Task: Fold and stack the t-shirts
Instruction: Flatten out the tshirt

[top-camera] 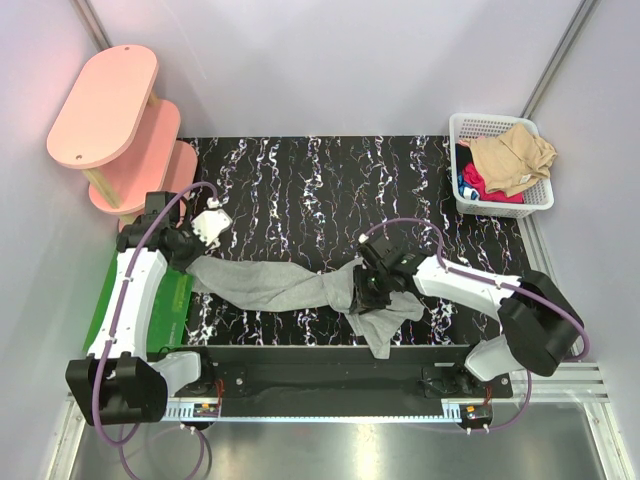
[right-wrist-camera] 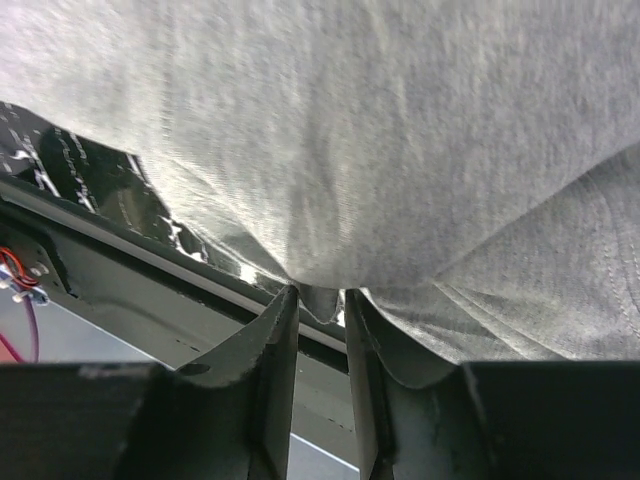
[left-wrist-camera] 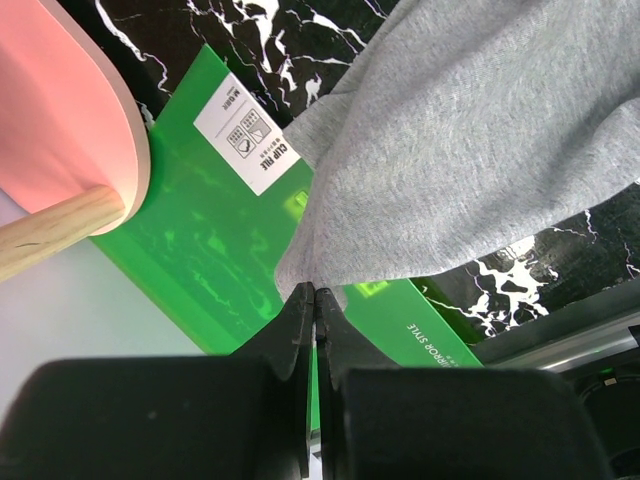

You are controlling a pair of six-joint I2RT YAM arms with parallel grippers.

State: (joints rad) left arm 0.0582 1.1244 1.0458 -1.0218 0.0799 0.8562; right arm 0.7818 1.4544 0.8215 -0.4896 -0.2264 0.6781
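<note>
Step in hand: opening out the grey t-shirt [top-camera: 290,285]; no fold made yet.
Left tool [left-wrist-camera: 315,292]: closed together, pinching the shirt's edge above the green mat [left-wrist-camera: 200,230].
Right tool [right-wrist-camera: 320,298]: part open at a bunched fold.
Shirt: lower centre of the top view on the surface [top-camera: 330,180], roped up. Its long axis runs left to right, dipping rightward.
Next move, my judgement: draw the ends apart and lay it flat.

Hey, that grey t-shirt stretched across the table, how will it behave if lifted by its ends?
Likely floppy: the grey t-shirt bunches into a rope between the left gripper and right gripper. Probably light: a small pinch seems to hold it. Its loose end beside the right gripper would probably dangle.
</note>
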